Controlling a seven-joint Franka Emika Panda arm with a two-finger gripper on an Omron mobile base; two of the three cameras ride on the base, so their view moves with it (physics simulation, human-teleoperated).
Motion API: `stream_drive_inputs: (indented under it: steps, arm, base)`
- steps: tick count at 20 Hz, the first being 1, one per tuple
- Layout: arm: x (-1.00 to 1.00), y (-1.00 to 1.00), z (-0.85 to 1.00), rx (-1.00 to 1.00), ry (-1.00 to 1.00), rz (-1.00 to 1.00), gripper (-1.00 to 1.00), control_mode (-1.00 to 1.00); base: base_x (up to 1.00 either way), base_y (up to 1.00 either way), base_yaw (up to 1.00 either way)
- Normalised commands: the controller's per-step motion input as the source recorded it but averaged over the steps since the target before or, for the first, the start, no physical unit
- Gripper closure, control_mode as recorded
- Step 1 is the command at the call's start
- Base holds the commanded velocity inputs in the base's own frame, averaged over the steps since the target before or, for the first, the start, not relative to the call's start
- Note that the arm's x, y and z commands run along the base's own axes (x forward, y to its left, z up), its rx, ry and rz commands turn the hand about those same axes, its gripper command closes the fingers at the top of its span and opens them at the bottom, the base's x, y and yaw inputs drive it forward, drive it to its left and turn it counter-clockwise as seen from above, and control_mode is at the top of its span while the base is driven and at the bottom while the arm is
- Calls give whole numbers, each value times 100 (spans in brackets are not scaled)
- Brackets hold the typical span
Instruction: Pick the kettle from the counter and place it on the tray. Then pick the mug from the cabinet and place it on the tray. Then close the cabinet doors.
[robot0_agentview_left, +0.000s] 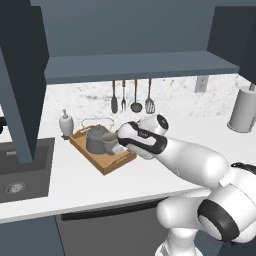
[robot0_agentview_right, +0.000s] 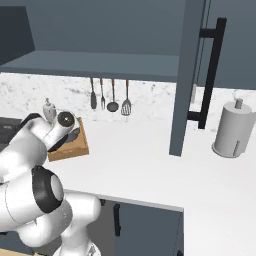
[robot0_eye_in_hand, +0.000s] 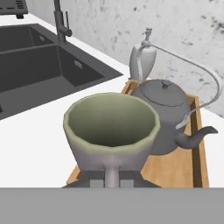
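My gripper (robot0_eye_in_hand: 112, 177) is shut on the side handle of the grey-beige mug (robot0_eye_in_hand: 111, 127), which stands upright with its greenish inside showing. The mug (robot0_agentview_left: 110, 139) is over the near end of the wooden tray (robot0_agentview_left: 111, 163), close beside the dark grey kettle (robot0_agentview_left: 94, 140). I cannot tell whether the mug touches the tray. The kettle (robot0_eye_in_hand: 168, 109) sits on the tray (robot0_eye_in_hand: 175, 168), spout towards me and to the right, wire handle arched above it. The cabinet (robot0_agentview_left: 140, 67) above is open, with its doors (robot0_agentview_right: 187, 75) swung out.
A white soap dispenser (robot0_eye_in_hand: 143, 59) stands just behind the tray. A dark sink (robot0_eye_in_hand: 39, 65) with its faucet (robot0_eye_in_hand: 61, 19) lies to the left. A pale grey cylinder (robot0_agentview_left: 244, 111) stands at the far right of the counter (robot0_agentview_left: 150, 175). Utensils (robot0_agentview_left: 131, 97) hang on the wall.
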Motion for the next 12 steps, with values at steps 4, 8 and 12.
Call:
stream_drive_inputs:
  steps: [4,8,12]
  arm:
    - [28,10,-30,1,3,0,100,-100]
    - [24,6,-23,1,4,0,100,-100]
    - [27,10,-33,0,0,0,100,-100]
  base:
    - [0,0,0]
    - [0,0,0]
    - [0,0,0]
